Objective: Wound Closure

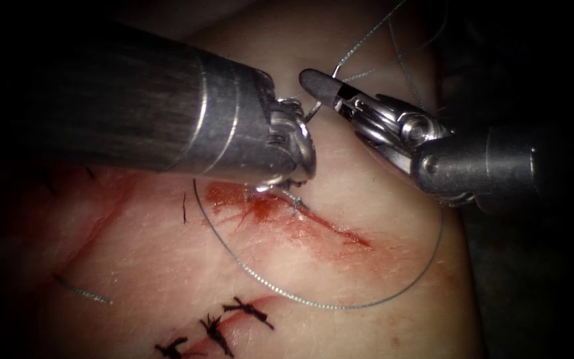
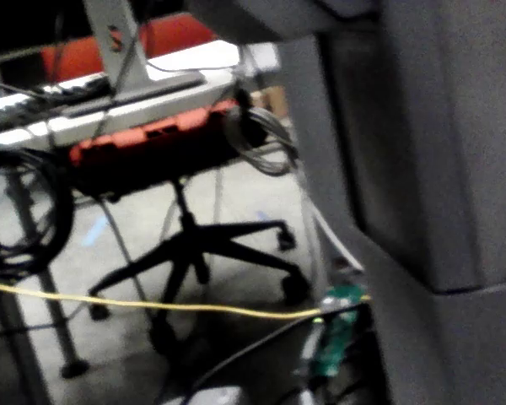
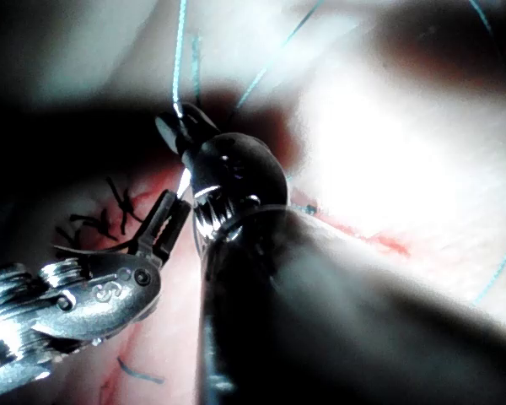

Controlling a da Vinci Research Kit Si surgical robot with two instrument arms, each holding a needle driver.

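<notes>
Above the cut [image 1: 287, 213], the needle [image 1: 313, 110] is pinched in the right tool [image 1: 337, 96].
Left tool [image 1: 293, 143] jaw state cannot be told. Thread [image 1: 340, 302] lies looped over tissue [image 1: 380, 266]; it could be snagged if pulled carelessly.

Needle [image 1: 313, 110] between both grippers, off tissue [image 1: 340, 266]
</notes>
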